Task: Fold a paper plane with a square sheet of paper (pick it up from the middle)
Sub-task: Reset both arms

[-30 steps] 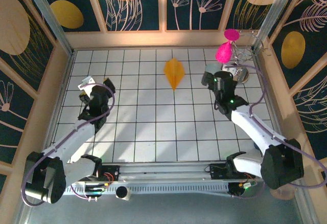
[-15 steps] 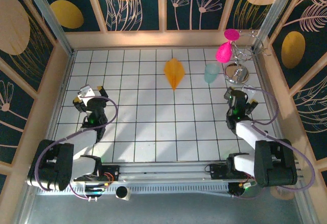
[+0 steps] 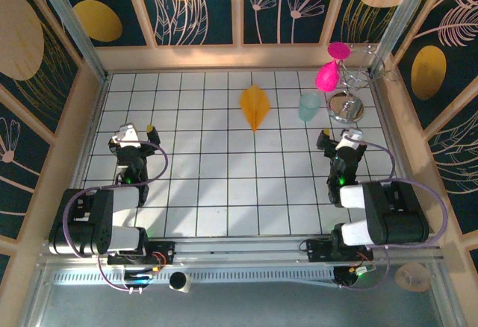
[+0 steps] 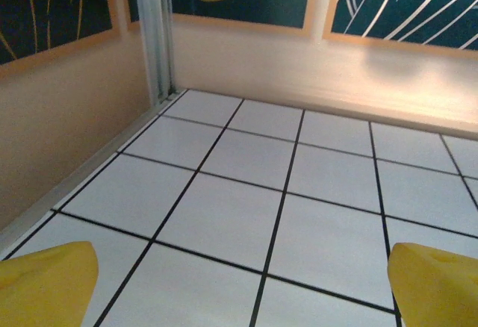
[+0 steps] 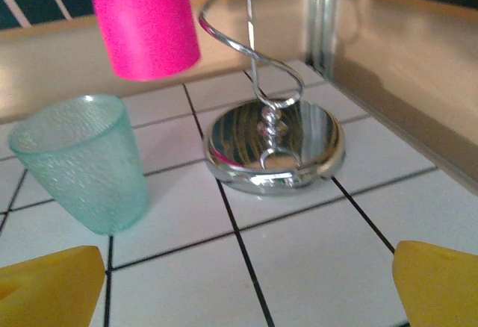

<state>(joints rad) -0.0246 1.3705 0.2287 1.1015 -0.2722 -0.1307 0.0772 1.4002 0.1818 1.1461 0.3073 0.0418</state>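
Note:
The square sheet of paper lies folded into the paper plane, an orange-yellow dart flat on the white tiles at the back middle, its sharp tip towards the near edge. My left gripper is pulled back at the left side, far from the plane, and stands open over bare tiles with its yellow fingertips wide apart. My right gripper is drawn back at the right, also open and holding nothing, facing a teal cup and a chrome stand.
A pale teal cup stands upright just left of a chrome stand's round base, which carries a pink cup. Peach walls and a metal post close the table's edges.
Both arms have drawn back towards the near edge and folded up. The right gripper left the teal cup's spot, uncovering the cup. The plane has not moved.

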